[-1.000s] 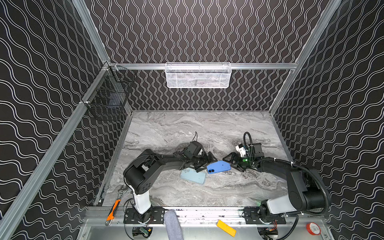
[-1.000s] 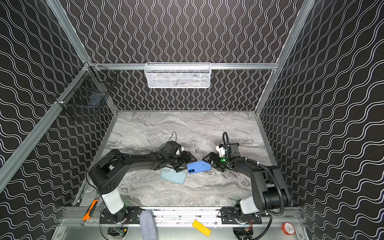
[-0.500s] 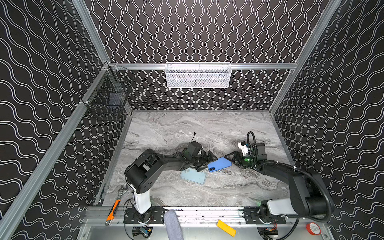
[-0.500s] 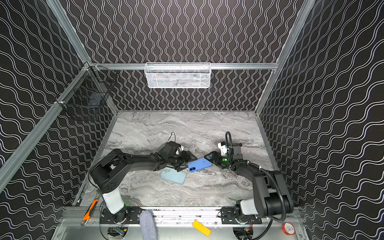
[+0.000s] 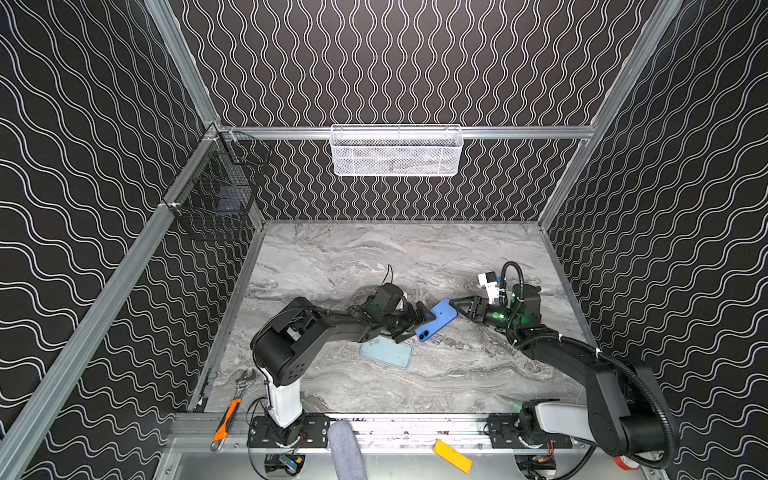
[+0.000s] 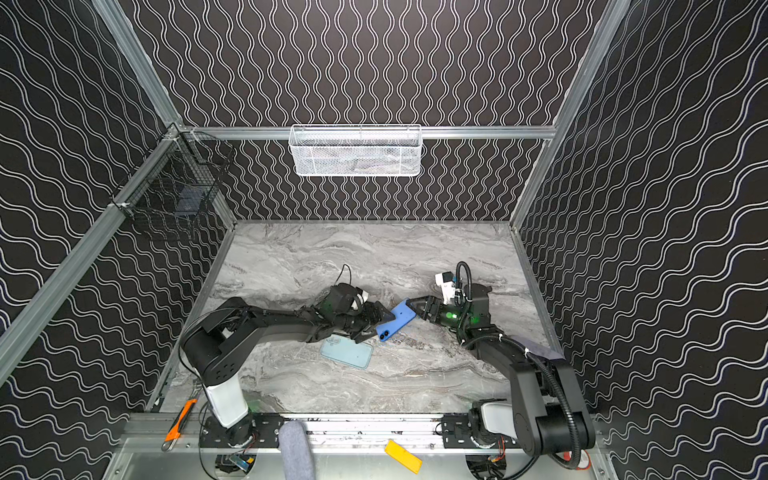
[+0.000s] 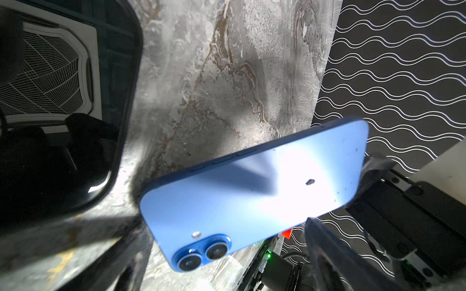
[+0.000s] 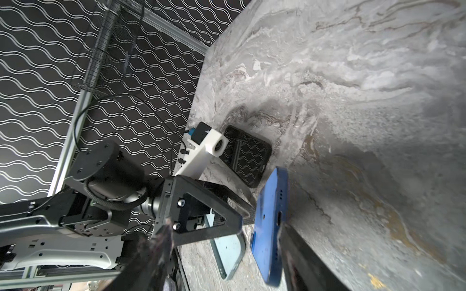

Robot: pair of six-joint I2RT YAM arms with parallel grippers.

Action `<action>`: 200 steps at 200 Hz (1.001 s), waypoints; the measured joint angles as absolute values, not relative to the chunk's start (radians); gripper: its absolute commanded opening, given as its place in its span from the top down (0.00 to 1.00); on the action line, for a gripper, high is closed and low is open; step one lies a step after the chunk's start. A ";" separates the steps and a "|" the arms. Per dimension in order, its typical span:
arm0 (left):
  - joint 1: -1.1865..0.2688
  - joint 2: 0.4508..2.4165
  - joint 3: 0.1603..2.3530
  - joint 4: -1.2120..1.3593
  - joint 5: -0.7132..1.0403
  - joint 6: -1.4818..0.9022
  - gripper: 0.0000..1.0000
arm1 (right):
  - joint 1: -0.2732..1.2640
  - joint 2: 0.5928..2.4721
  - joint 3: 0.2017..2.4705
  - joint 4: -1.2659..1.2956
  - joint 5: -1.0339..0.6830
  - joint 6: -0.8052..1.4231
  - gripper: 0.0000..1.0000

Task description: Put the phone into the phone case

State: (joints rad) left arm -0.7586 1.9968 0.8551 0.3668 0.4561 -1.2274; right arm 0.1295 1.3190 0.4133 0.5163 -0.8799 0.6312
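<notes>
Phone (image 5: 436,319): tilted, middle of desk (image 5: 374,257), between left gripper (image 5: 413,323) and right gripper (image 5: 457,308). Phone case (image 5: 386,352): flat on desk, just before-left of phone.

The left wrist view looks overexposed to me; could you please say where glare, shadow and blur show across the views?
Left wrist view: white glare on the phone, crossed by a wedge shadow. Right wrist view: right claw blurred near the lens, phone edge sharp. Both top views: evenly lit, sharp.

High frontal stereo pair; close wrist views
</notes>
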 measured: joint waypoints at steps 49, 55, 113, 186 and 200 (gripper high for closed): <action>-0.759 1.998 0.854 0.371 0.456 -1.227 0.01 | 0.129 1.348 0.345 0.712 -0.881 0.724 0.42; -0.759 1.999 0.854 0.371 0.456 -1.227 0.01 | 0.129 1.352 0.336 0.743 -0.884 0.743 0.42; -0.759 2.005 0.850 0.385 0.461 -1.230 0.01 | 0.129 1.433 0.235 1.097 -0.906 0.935 0.42; -0.758 1.995 0.839 0.403 0.460 -1.231 0.01 | 0.129 1.594 0.134 1.387 -0.712 1.084 0.44; -0.758 1.994 0.837 0.407 0.460 -1.231 0.01 | 0.129 1.588 0.135 1.344 -0.675 1.077 0.44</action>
State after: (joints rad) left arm -0.7582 1.9942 0.8371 0.4072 0.4599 -1.2312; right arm 0.1291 1.5879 0.1352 1.3437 -0.6754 1.0775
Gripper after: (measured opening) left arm 0.985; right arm 0.560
